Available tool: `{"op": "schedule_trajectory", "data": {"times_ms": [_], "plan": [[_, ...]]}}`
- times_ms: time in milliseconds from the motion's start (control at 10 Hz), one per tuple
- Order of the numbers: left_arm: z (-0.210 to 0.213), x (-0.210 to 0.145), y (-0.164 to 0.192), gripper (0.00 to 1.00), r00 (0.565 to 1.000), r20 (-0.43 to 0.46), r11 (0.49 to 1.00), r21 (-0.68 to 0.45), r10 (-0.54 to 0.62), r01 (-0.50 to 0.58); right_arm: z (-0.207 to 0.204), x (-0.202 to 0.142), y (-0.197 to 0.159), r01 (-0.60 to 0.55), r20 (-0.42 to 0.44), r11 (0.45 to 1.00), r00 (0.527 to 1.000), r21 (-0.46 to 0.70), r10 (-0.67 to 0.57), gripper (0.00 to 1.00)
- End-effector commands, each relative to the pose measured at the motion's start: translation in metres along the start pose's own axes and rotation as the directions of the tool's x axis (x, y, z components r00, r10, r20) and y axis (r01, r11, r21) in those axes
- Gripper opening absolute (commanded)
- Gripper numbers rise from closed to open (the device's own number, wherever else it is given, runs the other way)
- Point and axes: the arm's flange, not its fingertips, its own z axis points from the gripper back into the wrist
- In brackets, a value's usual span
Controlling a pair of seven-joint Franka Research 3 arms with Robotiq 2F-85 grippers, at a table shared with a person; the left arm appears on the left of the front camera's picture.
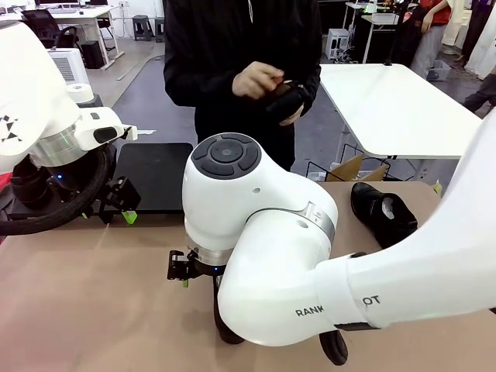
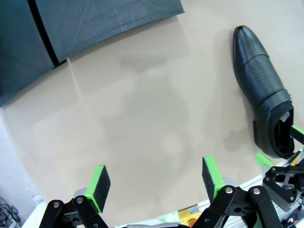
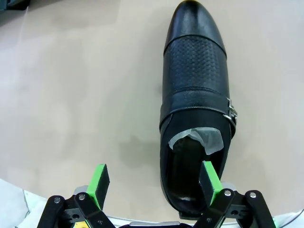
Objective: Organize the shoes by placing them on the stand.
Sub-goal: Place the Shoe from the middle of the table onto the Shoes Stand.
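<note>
In the front view the stand (image 1: 155, 174) lies at the far left of the tan worktop (image 1: 93, 302) with nothing on its visible black platform. The left hand (image 1: 124, 209) hangs just in front of the stand's lip. The right arm's bulky white joint blocks the middle of the worktop, and the right hand (image 1: 182, 275) points down beneath it. A second shoe (image 1: 384, 213) lies well apart at the far right, its opening up. Beyond the worktop a person in black stands with the person's hands (image 1: 260, 80) around a dark object. In the left wrist view the left hand has its green pads (image 2: 99, 183) wide apart over bare worktop. The stand's corner sits at the upper left, and the near shoe (image 2: 261, 90) lies flat on the worktop at the right, clear of the stand, its heel beside the right hand. In the right wrist view the right hand is spread over the near shoe's heel end. One pad is above the paper-stuffed opening and the other above bare worktop, with the shoe's side wall between them. I cannot tell whether they touch it.
</note>
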Motion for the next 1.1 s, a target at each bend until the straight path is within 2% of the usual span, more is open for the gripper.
{"op": "schedule_trajectory", "data": {"times_ms": [0,100,200,300,400,600,700,800,1000], "plan": [[0.000,-0.002,0.000,1.00,1.000,0.013,1.000,-0.014,0.016,-0.016,-0.001,0.003,0.004,-0.012,0.015,1.000,1.000,0.007,0.011,1.00],[0.000,-0.002,0.000,1.00,1.000,0.013,1.000,-0.014,0.016,-0.016,0.000,0.000,0.000,0.000,0.000,1.000,1.000,0.000,0.000,1.00],[0.000,-0.002,0.000,1.00,1.000,0.013,1.000,-0.014,0.016,-0.016,0.036,-0.002,-0.019,0.016,0.056,0.999,0.998,-0.033,-0.014,1.00],[0.000,-0.002,0.000,1.00,1.000,0.013,1.000,-0.014,0.016,-0.016,0.069,-0.004,-0.045,0.048,0.080,0.999,0.996,-0.024,-0.046,1.00],[0.000,-0.002,0.000,1.00,1.000,0.013,1.000,-0.014,0.016,-0.016,0.100,-0.009,-0.073,0.047,0.083,0.998,0.995,0.040,-0.050,1.00],[0.000,0.000,0.000,1.00,1.000,0.000,1.000,0.000,0.001,-0.001,0.135,-0.017,-0.143,0.122,0.093,0.988,0.987,0.093,-0.131,1.00],[-0.004,-0.006,-0.014,1.00,0.997,-0.021,0.997,-0.035,-0.068,0.068,0.140,-0.020,-0.182,0.181,0.077,0.981,0.979,0.074,-0.187,1.00],[-0.009,-0.011,-0.030,1.00,0.995,-0.036,0.995,-0.053,-0.089,0.087,0.138,-0.023,-0.218,0.253,0.043,0.966,0.966,0.059,-0.256,1.00],[-0.022,-0.017,-0.070,1.00,0.999,-0.013,0.995,-0.095,-0.029,0.028,0.133,-0.032,-0.272,0.418,0.039,0.904,0.906,0.085,-0.423,1.00]]}}
